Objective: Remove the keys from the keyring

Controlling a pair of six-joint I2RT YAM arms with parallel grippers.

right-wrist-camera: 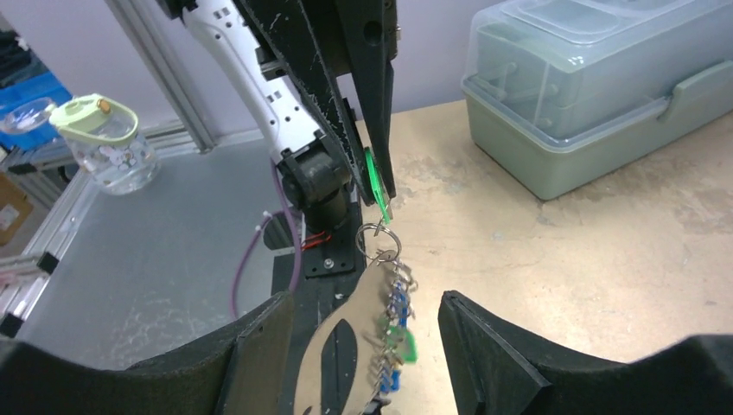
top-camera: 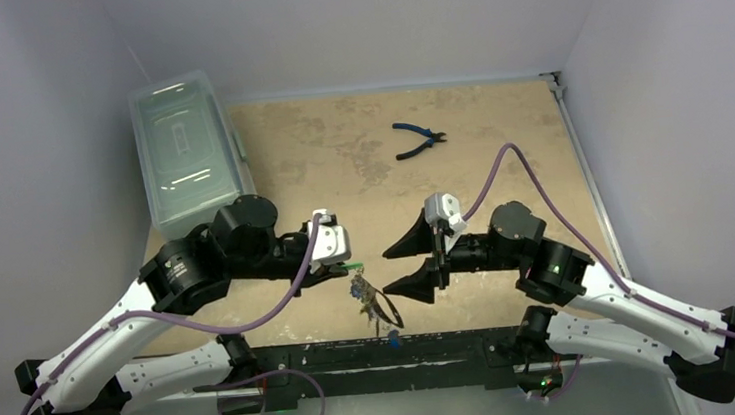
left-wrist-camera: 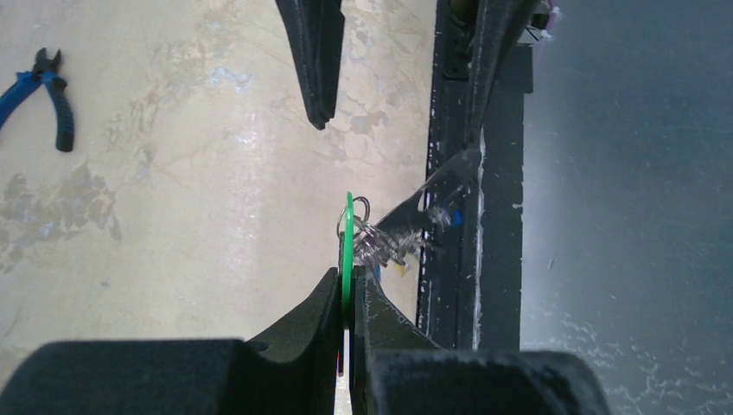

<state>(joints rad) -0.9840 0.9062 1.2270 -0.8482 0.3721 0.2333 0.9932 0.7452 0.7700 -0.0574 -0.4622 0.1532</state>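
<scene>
Right gripper [right-wrist-camera: 364, 296] fingers [right-wrist-camera: 488, 346] are filling the bottom of its own wrist view. They are standing spread wide apart and gripping nothing, with the hanging bunch dangling in the gap between them. Left gripper [top-camera: 349, 266] is reaching in from the left, its fingers [left-wrist-camera: 324, 303] pressing together on a flat green tag [left-wrist-camera: 348, 246] seen edge-on. Below that tag a small wire ring [right-wrist-camera: 373, 233] is linking down to the keyring [right-wrist-camera: 372, 281], a pale oval loop hanging tilted. The keys [right-wrist-camera: 396, 333] are clustering against it, one showing a green head and one a blue one. From above, the whole bunch is hanging over the near edge of the table [top-camera: 500, 156], between the two grippers and just beside the right gripper's near fingertip. The bunch is not touching the table. Blue-handled pliers [top-camera: 420, 140] are lying well apart toward the far side, and a clear lidded box [top-camera: 188, 148] is sitting at the far left corner.
</scene>
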